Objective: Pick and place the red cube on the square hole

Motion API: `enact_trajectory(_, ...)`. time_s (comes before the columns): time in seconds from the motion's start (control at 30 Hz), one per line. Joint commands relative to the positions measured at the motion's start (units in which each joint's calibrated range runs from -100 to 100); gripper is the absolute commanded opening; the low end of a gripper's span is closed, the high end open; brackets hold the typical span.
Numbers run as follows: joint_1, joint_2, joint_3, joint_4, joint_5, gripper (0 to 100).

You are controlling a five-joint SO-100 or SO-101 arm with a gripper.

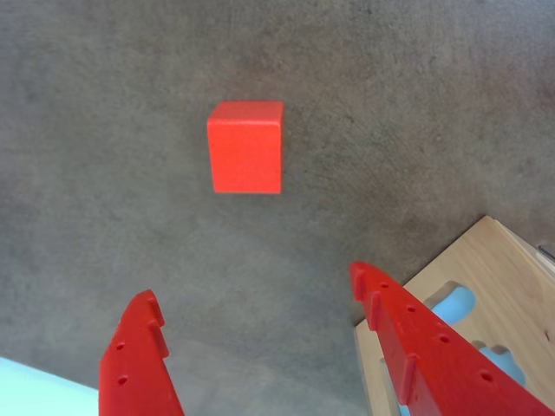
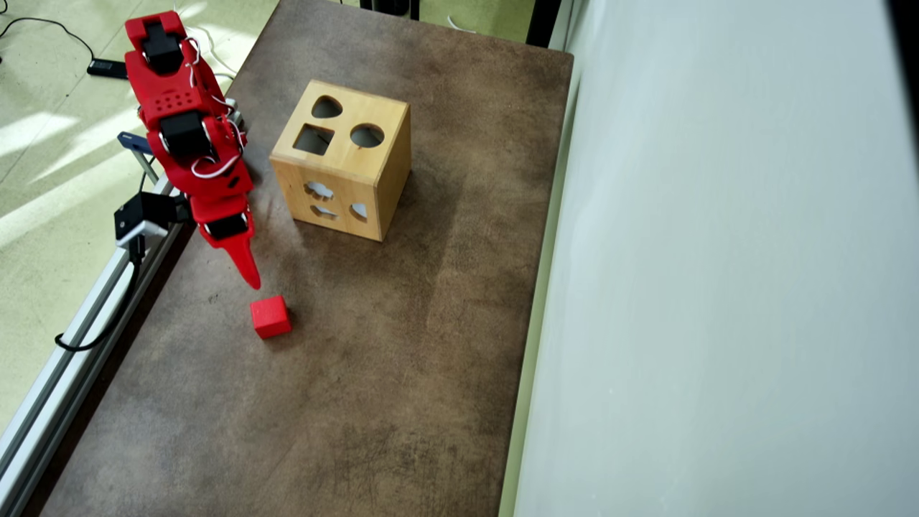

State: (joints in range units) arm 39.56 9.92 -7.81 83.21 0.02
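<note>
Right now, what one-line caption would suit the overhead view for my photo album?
Red arm's open gripper poised just short of the red cube on a brown table, wooden box with its square hole waiting nearby.

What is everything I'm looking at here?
red cube: one, bright red, on the table, just beyond the jaws' tips.
wooden box: one, light wood, shape cut-outs on top and side, mid-table.
square hole: one, dark, in the box's top, beside a round and a teardrop cut-out.
table: one, mottled brown.
wall: one, pale, along the table's right edge in the overhead view.
arm: one, red, at the table's left edge.
gripper: one, red, jaws open and empty.
</note>
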Motion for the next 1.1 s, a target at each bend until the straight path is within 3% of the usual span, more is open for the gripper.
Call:
enact_trajectory(0.0,0.26,0.74,-1.49,-0.42,-0.2,33)
enact_trajectory(0.4,0.33,11.1,-2.57,-0.74,-0.2,33)
enact_trajectory(0.73,0.41,13.31,-2.39,-13.77,-0.2,33)
enact_trajectory(1.07,0.56,16.96,-2.3,-13.77,-0.2,34)
